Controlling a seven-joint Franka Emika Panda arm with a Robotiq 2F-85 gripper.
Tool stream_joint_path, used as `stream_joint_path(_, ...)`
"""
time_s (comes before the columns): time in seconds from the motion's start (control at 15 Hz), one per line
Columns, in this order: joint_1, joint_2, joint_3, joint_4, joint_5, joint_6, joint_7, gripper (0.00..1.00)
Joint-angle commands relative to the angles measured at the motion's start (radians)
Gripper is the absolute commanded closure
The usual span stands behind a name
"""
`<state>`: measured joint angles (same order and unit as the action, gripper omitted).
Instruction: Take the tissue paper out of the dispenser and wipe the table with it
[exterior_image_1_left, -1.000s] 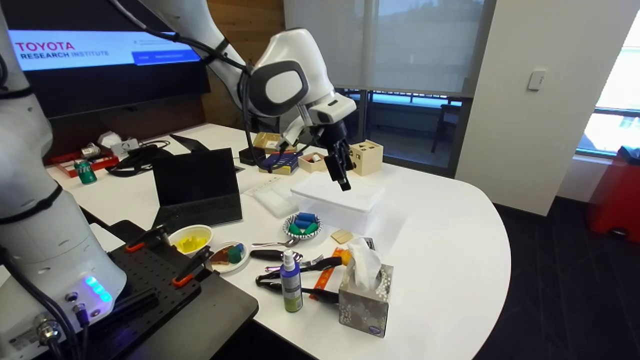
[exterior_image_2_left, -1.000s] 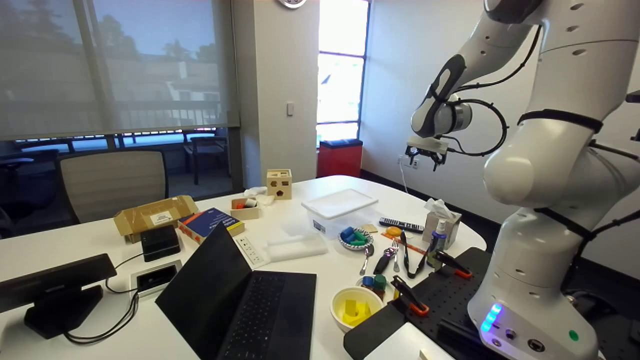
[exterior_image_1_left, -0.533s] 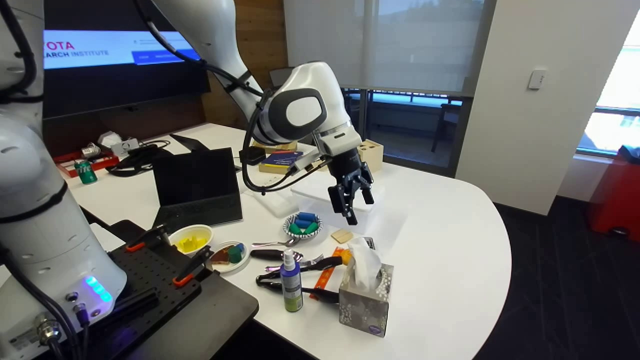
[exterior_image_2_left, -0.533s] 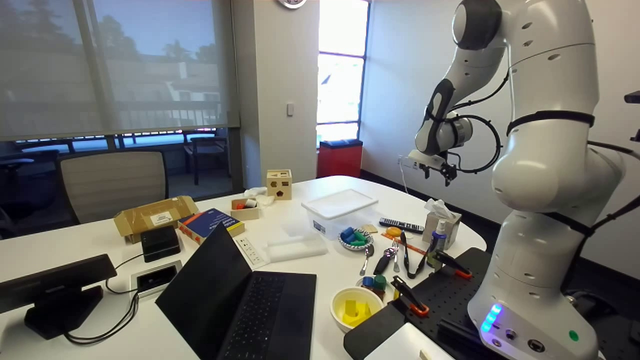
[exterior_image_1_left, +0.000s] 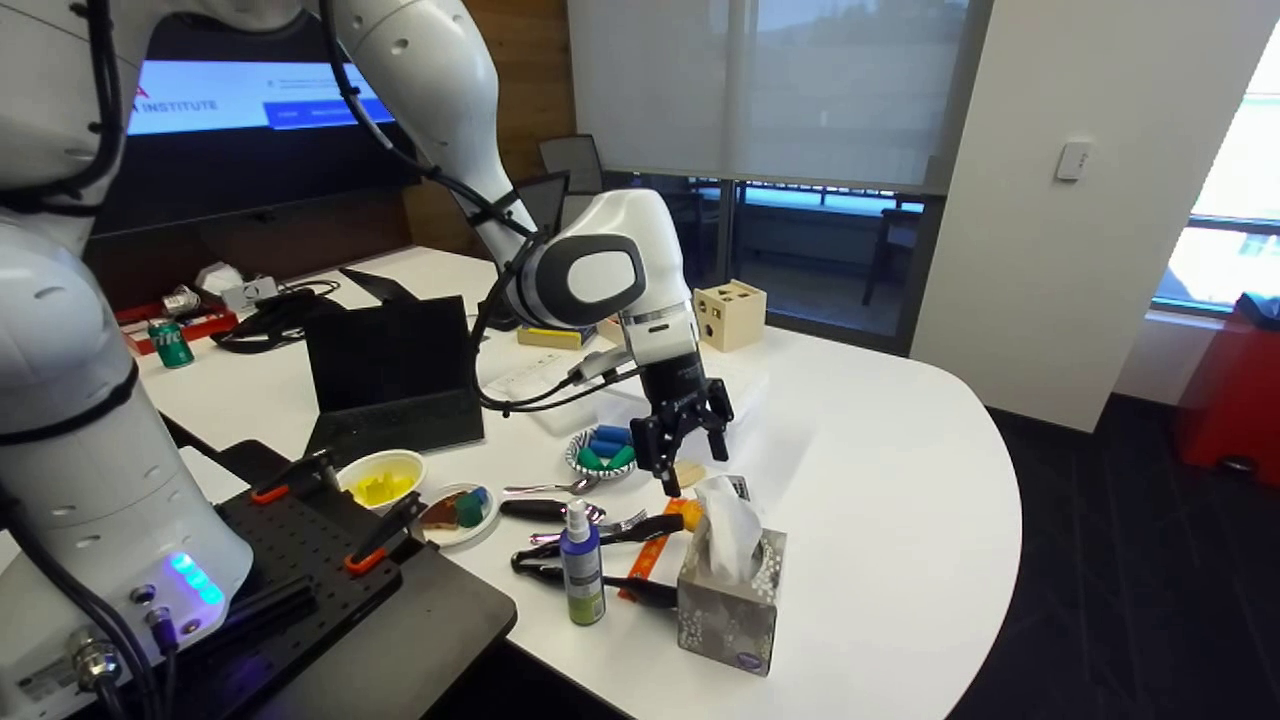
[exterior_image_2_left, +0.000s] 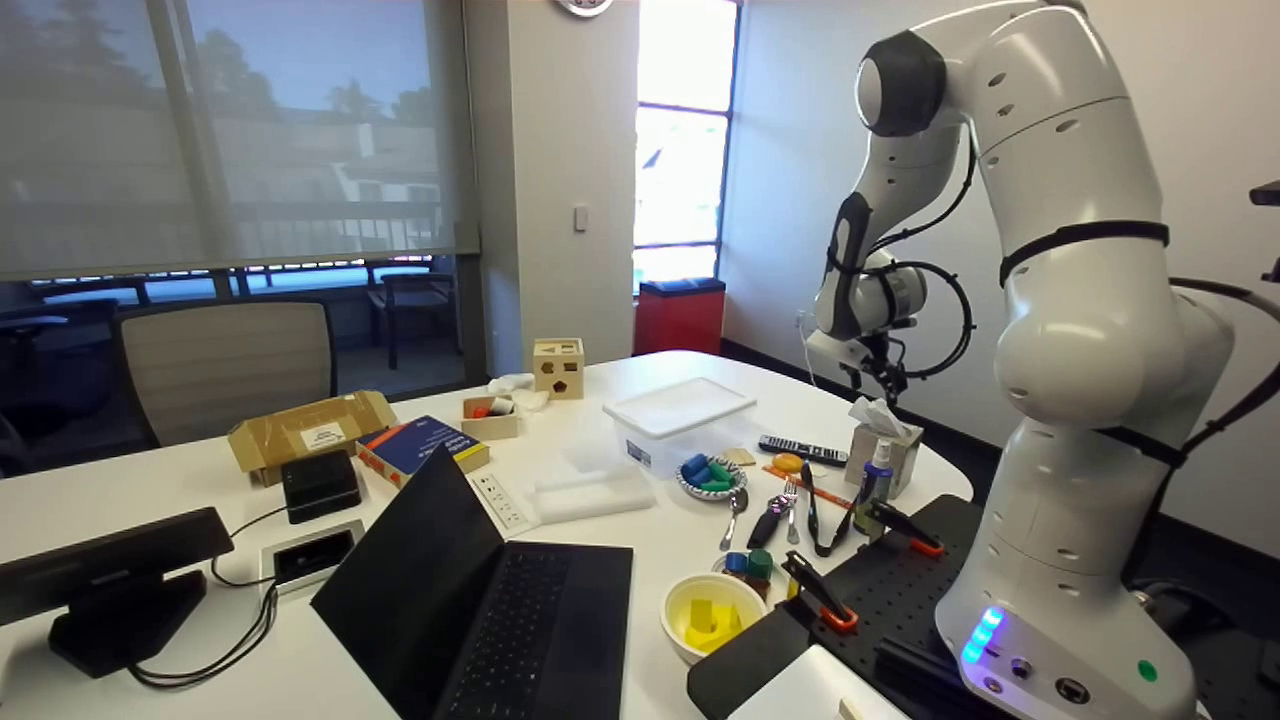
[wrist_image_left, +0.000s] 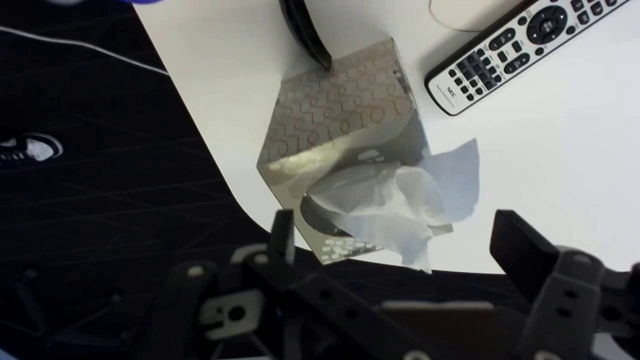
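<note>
The dispenser is a grey patterned tissue box (exterior_image_1_left: 728, 622) near the table's front edge. It also shows in an exterior view (exterior_image_2_left: 906, 458) and in the wrist view (wrist_image_left: 345, 100). White tissue paper (exterior_image_1_left: 733, 530) sticks up out of its top slot. In the wrist view the tissue (wrist_image_left: 385, 195) spreads loosely over the slot, with one flap past the box side. My gripper (exterior_image_1_left: 695, 468) is open and empty, above and behind the box. In the wrist view the fingertips (wrist_image_left: 393, 222) stand apart on either side of the tissue, not touching it. The white table (exterior_image_1_left: 900, 480) lies below.
A spray bottle (exterior_image_1_left: 582, 565) stands beside the box. Black tongs (exterior_image_1_left: 620, 530), an orange strip (exterior_image_1_left: 655, 545) and a remote (wrist_image_left: 520, 55) lie close by. A clear lidded bin (exterior_image_2_left: 680, 425) and a bowl of blue and green pieces (exterior_image_2_left: 712, 478) are further back.
My gripper has come down and closer to the tissue box, and the wrist has turned so both fingers show. The box and the tissue have not moved.
</note>
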<state>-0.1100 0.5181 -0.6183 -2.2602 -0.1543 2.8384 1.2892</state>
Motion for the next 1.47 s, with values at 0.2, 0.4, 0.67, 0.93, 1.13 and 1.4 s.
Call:
stream_joint_path(0.2, -0.001, 0.097, -0.005, 0.071, 0.113, -0.042, -0.010, 0.00)
stream_joint_path(0.4, -0.002, 0.134, -0.015, 0.094, 0.140, -0.048, -0.011, 0.00)
stream_joint_path(0.67, -0.011, 0.171, -0.016, 0.114, 0.164, -0.064, -0.015, 0.00)
stream_joint_path(0.93, -0.017, 0.188, -0.021, 0.141, 0.170, -0.101, -0.018, 0.00)
stream_joint_path(1.13, -0.023, 0.190, -0.028, 0.167, 0.164, -0.139, -0.017, 0.00)
stream_joint_path(1.4, -0.036, 0.196, -0.028, 0.197, 0.156, -0.176, -0.012, 0.00)
